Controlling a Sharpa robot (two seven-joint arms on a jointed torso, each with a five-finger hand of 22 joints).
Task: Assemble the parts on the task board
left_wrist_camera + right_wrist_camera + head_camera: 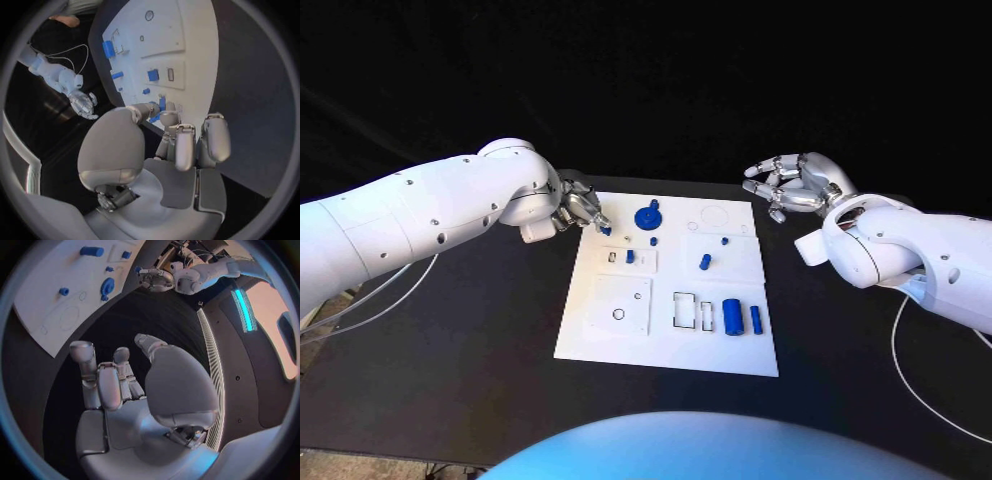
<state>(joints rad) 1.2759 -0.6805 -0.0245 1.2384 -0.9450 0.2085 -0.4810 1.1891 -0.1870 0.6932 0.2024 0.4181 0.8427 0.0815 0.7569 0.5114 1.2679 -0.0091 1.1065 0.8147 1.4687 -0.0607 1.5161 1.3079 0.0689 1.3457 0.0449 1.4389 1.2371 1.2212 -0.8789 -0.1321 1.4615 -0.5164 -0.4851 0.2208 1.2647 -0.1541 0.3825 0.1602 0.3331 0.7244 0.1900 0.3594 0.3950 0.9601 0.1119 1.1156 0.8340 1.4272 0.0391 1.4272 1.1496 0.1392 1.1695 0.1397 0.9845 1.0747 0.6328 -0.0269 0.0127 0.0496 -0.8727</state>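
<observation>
A matte black surface (473,330) carries the flat white task board (668,345). Two glossy blue cylinders (733,317) lie at its near right; a blue disc (648,216) stands farther. A small blue part (604,230) is pinched by the left hand (574,212). The right hand (790,187) hovers empty, fingers apart.

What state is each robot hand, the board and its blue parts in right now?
Left robot hand: pinching a small blue part at the task board edge.
Right robot hand: empty, fingers apart, off the board.
Blue gear: on board.
Blue cylinder: lying flat.
</observation>
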